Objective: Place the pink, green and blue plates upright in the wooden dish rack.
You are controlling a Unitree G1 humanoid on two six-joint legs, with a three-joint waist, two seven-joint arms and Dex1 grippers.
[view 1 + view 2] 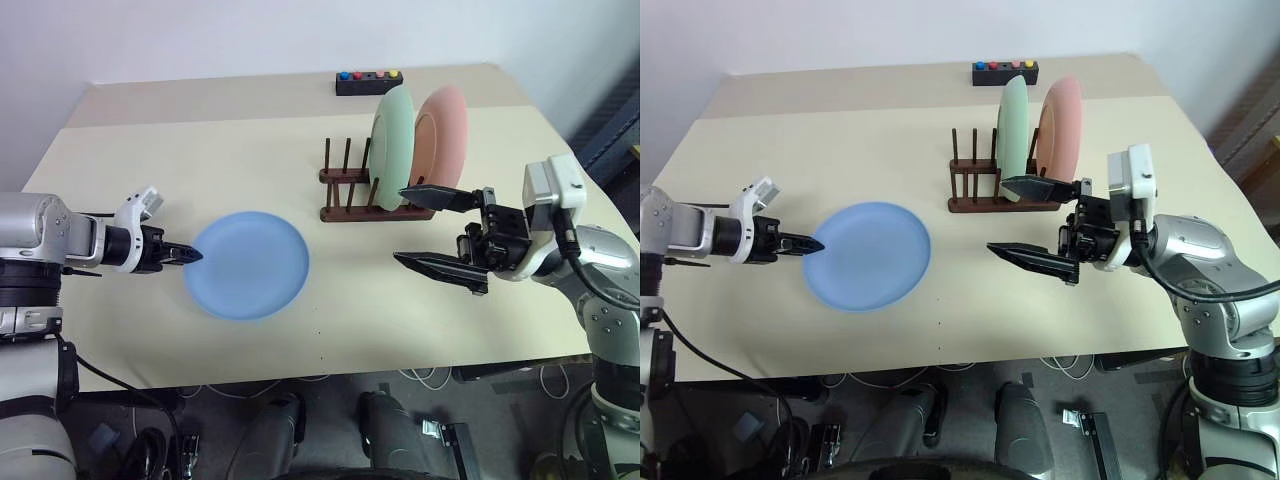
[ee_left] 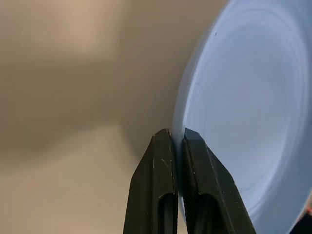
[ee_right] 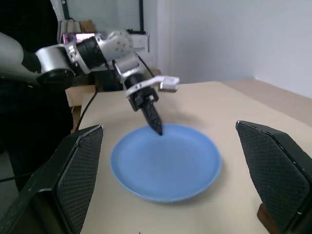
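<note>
- The left gripper [image 1: 196, 257] is clamping its jaws on the left rim of the blue plate [image 1: 247, 264], which is lying on the counter [image 1: 150, 160] at near left.
- The right gripper [image 1: 415, 226] is hovering at near right, level and pointing left, jaws standing wide and holding nothing.
- The green plate [image 1: 392, 148] and pink plate [image 1: 443, 142] are standing upright in the rack [image 1: 350, 186], right of centre.
- A black box [image 1: 368, 82] is sitting at the far edge.

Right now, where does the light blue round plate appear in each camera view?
Left eye: light blue round plate, left of centre on the table.
Right eye, left of centre.
Left wrist, rim pinched in the left gripper.
Right wrist, centre.
Shared landmark: the left gripper at the plate's rim.
</note>
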